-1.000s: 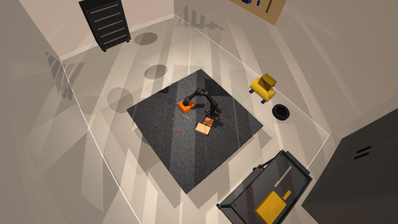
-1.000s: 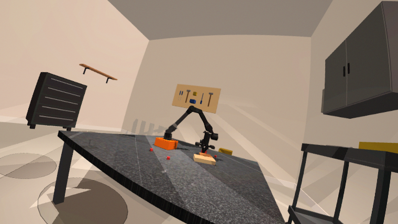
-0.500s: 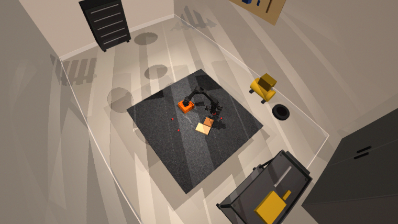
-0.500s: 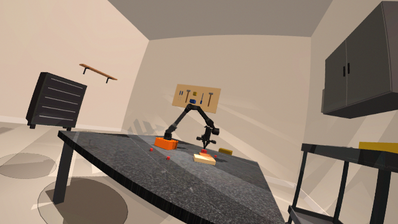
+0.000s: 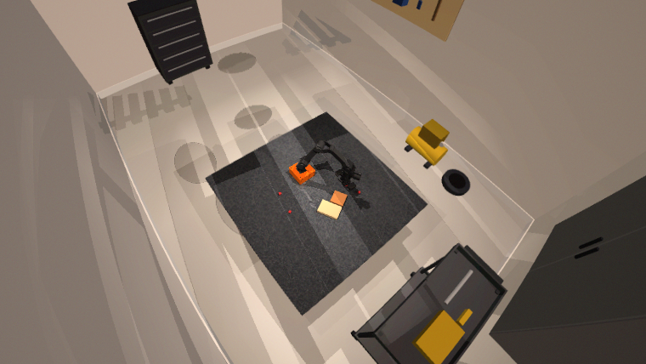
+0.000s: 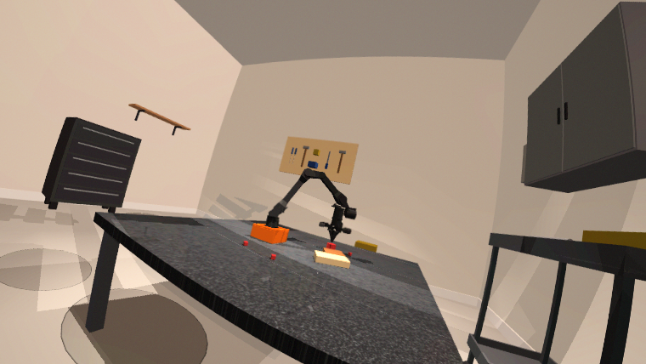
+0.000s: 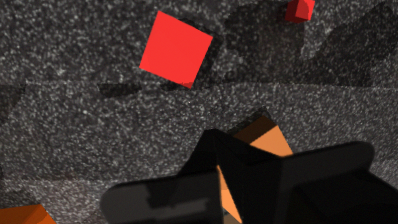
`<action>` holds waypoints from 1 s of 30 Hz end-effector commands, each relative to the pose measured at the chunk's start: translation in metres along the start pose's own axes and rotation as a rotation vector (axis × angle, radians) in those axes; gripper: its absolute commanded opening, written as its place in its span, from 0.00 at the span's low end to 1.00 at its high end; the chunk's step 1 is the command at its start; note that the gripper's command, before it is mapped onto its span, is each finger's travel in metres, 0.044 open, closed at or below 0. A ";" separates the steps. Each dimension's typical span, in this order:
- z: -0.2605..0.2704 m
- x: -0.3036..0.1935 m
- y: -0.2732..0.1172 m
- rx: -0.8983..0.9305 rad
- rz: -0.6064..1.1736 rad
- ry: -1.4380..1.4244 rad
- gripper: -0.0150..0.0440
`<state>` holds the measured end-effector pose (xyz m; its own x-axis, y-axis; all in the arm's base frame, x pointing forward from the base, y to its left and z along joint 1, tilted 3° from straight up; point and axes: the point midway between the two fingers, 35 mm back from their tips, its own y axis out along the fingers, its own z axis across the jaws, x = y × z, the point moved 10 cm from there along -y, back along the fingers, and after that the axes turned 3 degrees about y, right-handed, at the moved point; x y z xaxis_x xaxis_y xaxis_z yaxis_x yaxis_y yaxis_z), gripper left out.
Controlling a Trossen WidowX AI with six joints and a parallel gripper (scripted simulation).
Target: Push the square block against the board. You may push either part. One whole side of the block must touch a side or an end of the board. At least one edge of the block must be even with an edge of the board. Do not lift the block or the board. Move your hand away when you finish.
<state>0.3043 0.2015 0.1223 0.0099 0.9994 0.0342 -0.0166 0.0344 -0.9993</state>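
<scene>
1. The orange block (image 5: pixel 338 197) (image 6: pixel 333 251) (image 7: pixel 274 141) sits flat on the dark bench (image 5: pixel 289 271) (image 6: pixel 289 289) (image 7: pixel 75 135). In the outside view, it is just on the far side of the board.
2. The pale yellow board (image 5: pixel 329 209) (image 6: pixel 331 258) lies flat too. One side of the block looks like it touches a long side of the board. From the top, their right edges look about even, but they are too small to be sure.
3. The end effector (image 5: pixel 348 186) (image 6: pixel 331 239) (image 7: pixel 210 135) is clenched, with nothing in it. Its tips point down and are off the bench, near the block.
4. The black arm (image 5: pixel 334 152) (image 6: pixel 291 191) bends up and over from its orange base (image 5: pixel 302 177) (image 6: pixel 264 232). In the outside view, the base is left of the block.
5. A bigger red cube (image 6: pixel 331 245) (image 7: pixel 176 49) shows below the tips in the outside view.
6. Two little red cubes are to the left of the board there. Another little red cube (image 5: pixel 359 191) (image 6: pixel 349 253) (image 7: pixel 301 10) is to the right of the block.
</scene>
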 end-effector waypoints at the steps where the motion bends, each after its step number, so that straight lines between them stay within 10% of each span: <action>1: -0.001 -0.002 -0.001 0.000 0.001 0.161 0.25; 30: -0.007 -0.009 -0.001 -0.002 0.001 1.163 0.25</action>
<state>0.3099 0.1942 0.1224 0.8652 0.5014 0.0042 -0.0154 0.0350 -0.9993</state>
